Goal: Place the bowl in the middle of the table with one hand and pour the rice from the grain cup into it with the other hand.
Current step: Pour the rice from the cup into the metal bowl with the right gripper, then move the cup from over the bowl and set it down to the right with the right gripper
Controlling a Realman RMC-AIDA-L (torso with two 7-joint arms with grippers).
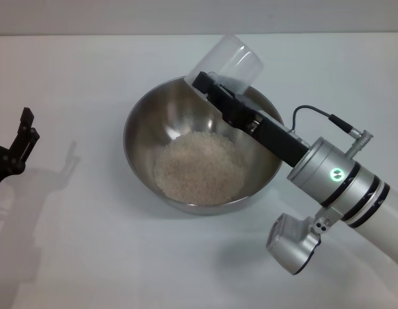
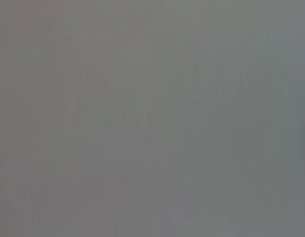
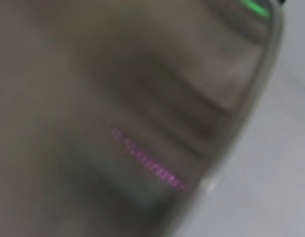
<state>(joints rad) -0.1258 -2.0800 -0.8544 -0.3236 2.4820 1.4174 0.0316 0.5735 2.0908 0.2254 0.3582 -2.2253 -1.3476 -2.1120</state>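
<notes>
holding the grain cup (image 1: 226,61) tipped over the far rim of the bowl (image 1: 140,122), my right gripper (image 1: 215,90) is clamped on it near the upper middle of the frame. i see the rice (image 1: 200,164) heaped inside the bowl at centre of the table (image 1: 89,257). my left gripper (image 1: 22,138) waits at the left edge, fingers apart.

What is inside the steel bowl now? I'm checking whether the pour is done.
The bowl holds a heap of rice covering its bottom. The right pincer holds the grain cup tipped over the far rim; the arm hides part of the inner wall.
</notes>
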